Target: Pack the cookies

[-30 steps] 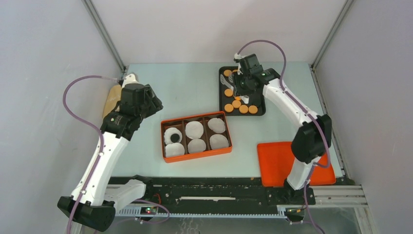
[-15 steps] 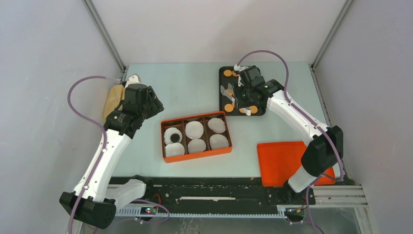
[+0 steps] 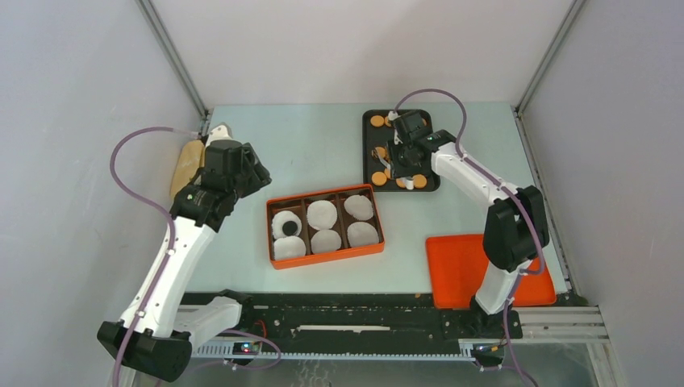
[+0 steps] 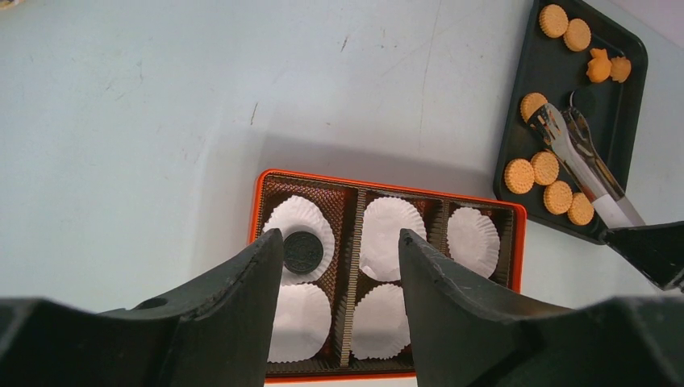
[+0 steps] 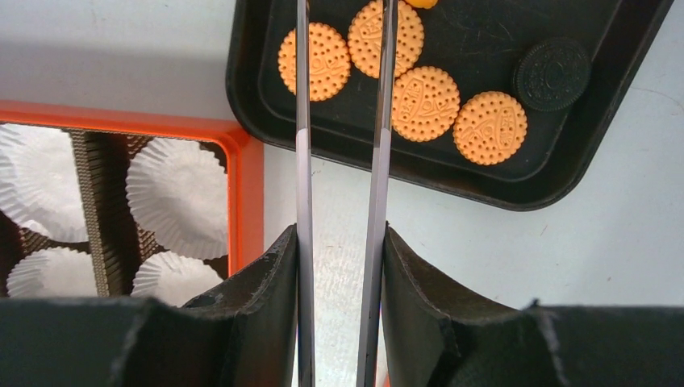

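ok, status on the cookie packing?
Left gripper open, empty, beside the orange box. Right gripper shut on metal tongs, tips over orange cookies on black tray. One black cookie in a liner. Nothing seen blocking.

**White arms, black joints**

The left arm (image 3: 173, 250) and the right arm (image 3: 472, 171) both have smooth white shells broken by black joints and black wrists. A thin purple cable (image 3: 121, 173) loops alongside each one. The left pincer (image 4: 339, 239) and right pincer (image 5: 340, 235) have thick, matte black, wedge-shaped fingers.
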Controlling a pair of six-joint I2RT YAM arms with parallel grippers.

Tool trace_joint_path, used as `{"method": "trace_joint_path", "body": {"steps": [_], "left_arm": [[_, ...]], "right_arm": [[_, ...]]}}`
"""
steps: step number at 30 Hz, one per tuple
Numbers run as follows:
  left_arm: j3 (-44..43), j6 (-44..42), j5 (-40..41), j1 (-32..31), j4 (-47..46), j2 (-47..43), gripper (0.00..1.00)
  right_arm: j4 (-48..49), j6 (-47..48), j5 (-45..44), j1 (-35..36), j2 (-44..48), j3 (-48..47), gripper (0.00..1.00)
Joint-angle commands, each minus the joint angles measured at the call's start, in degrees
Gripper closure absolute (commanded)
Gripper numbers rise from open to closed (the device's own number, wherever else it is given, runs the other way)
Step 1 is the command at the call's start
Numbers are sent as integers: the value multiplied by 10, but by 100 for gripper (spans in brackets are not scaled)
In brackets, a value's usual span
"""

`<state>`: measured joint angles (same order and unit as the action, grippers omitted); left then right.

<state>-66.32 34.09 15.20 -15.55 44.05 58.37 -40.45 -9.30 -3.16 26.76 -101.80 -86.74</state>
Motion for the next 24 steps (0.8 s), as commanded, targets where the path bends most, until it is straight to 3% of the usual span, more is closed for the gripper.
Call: {"method": "trace_joint_path", "body": {"steps": [1, 24], "left_arm": [[13, 1, 0, 6, -6, -15, 40], [27, 4, -21, 12, -13, -19, 37]], "right_arm": [[31, -5, -21, -4, -8, -29, 62], [7, -23, 38, -30, -102, -102, 52]]}}
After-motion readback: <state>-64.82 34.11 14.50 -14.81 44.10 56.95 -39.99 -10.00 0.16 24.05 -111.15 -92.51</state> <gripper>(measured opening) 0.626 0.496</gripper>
